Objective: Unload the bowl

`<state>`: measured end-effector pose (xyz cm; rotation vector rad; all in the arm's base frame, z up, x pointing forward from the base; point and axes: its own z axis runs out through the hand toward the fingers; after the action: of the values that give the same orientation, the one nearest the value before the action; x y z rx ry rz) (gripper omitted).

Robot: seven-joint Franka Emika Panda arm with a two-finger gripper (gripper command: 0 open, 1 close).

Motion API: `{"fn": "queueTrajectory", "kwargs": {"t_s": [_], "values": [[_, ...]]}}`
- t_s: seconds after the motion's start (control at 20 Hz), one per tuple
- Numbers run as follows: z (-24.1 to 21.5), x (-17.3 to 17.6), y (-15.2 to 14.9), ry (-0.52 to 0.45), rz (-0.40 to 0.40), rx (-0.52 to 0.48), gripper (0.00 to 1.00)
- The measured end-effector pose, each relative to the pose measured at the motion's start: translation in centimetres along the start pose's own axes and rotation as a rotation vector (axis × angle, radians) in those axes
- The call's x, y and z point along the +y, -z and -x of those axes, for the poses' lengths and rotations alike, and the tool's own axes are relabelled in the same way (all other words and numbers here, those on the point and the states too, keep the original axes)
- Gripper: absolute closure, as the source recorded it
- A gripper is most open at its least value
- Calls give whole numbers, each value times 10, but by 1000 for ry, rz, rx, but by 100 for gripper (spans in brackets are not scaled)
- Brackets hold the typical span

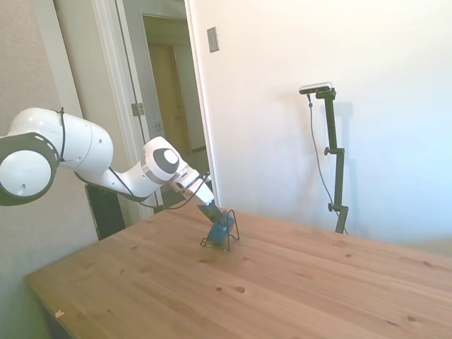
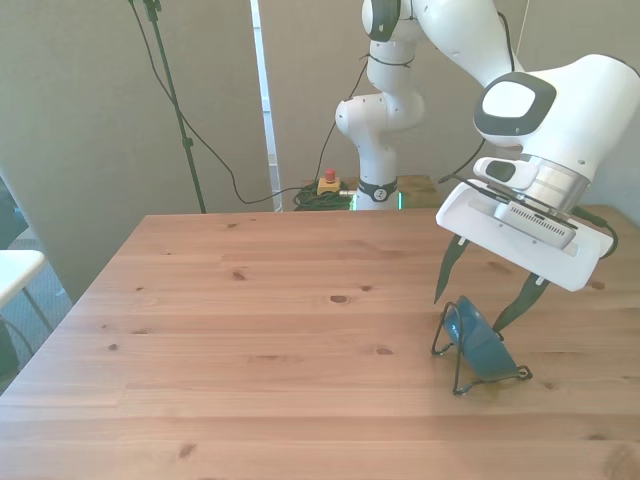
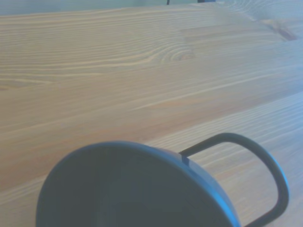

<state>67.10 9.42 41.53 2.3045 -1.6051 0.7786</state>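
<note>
Wooden worktop (image 2: 250,330) carries only a thin black wire rack (image 2: 452,368) near its front-view right edge, where we see the teal bowl (image 2: 478,340) propped on edge. Our pincer (image 2: 480,300) hangs spread apart, fingers (image 2: 445,270) straddling the bowl's upper rim.

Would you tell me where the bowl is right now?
The bowl stands tilted in the wire rack toward the front view's right, between the open gripper's fingers.
</note>
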Motion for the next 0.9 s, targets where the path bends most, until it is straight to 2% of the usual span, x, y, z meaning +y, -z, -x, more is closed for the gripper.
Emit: {"fn": "queueTrajectory", "kwargs": {"t_s": [0.9], "values": [[2,0,-4,3,20,2,100]]}}
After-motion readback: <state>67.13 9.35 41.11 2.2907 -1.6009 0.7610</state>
